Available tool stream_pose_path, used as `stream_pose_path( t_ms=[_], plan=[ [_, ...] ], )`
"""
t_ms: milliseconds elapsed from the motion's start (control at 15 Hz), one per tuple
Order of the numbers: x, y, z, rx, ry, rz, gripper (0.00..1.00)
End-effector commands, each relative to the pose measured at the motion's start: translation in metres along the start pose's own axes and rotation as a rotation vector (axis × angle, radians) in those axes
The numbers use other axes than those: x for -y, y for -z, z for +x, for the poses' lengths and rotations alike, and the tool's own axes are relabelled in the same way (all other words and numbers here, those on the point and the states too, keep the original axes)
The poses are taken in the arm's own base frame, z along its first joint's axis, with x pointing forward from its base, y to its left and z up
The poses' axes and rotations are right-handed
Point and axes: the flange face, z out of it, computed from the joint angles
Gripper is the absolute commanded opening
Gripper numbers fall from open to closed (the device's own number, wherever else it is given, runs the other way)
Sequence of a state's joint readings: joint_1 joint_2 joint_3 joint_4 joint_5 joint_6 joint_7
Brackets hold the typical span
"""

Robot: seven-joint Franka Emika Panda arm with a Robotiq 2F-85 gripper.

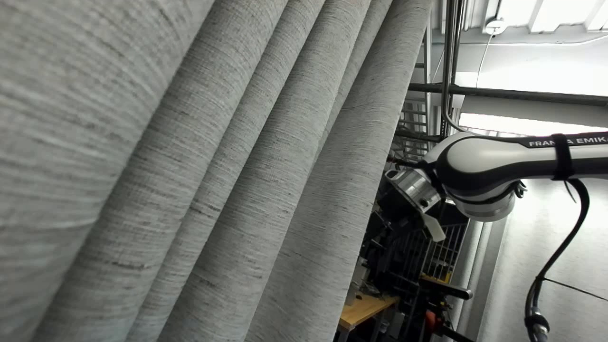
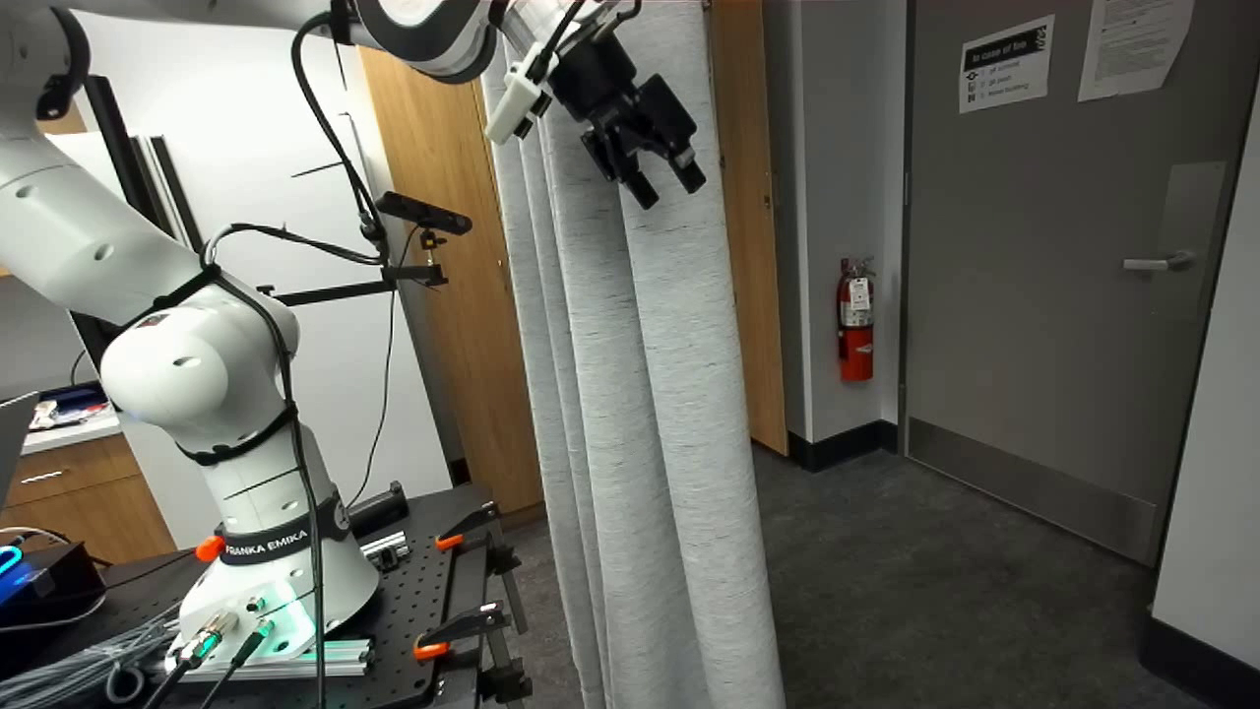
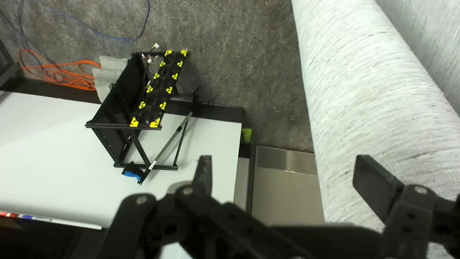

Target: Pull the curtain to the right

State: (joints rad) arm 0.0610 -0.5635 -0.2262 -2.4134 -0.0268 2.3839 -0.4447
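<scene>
The curtain is a light grey woven drape with deep long pleats. It fills the left of an exterior view point(image 1: 266, 171), hangs in the middle of an exterior view point(image 2: 650, 414) and runs down the right of the wrist view point(image 3: 381, 97). My black gripper point(image 2: 669, 185) is open and empty, pointing down in front of the curtain's upper part. In the wrist view, the gripper point(image 3: 285, 163) has its fingers wide apart. The curtain's edge passes between them, with the right finger over fabric. I cannot tell whether it touches. In an exterior view, the fingers are hidden or lost against dark background.
A grey door point(image 2: 1043, 295) and a red fire extinguisher point(image 2: 855, 320) are behind the curtain. A wooden cabinet point(image 2: 453, 295) stands beside it. The robot's mounting table with clamps point(image 2: 423, 581) is at the left. A black frame with yellow corners point(image 3: 158, 90) shows in the wrist view.
</scene>
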Motion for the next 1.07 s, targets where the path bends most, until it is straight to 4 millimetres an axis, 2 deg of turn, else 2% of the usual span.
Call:
stream_pose_path(
  t_ms=[0, 133, 600, 800, 1000],
  plan=[
    [0.001, 0.000, 0.000, 0.006, 0.001, 0.003, 1.00],
    [0.001, 0.000, 0.000, 0.008, 0.001, 0.004, 1.00],
    [0.069, -0.014, 0.030, 0.007, 0.117, 0.104, 1.00],
    [0.086, -0.020, 0.038, -0.002, 0.120, 0.147, 1.00],
    [0.094, -0.022, 0.040, -0.001, 0.114, 0.191, 1.00]
  ],
)
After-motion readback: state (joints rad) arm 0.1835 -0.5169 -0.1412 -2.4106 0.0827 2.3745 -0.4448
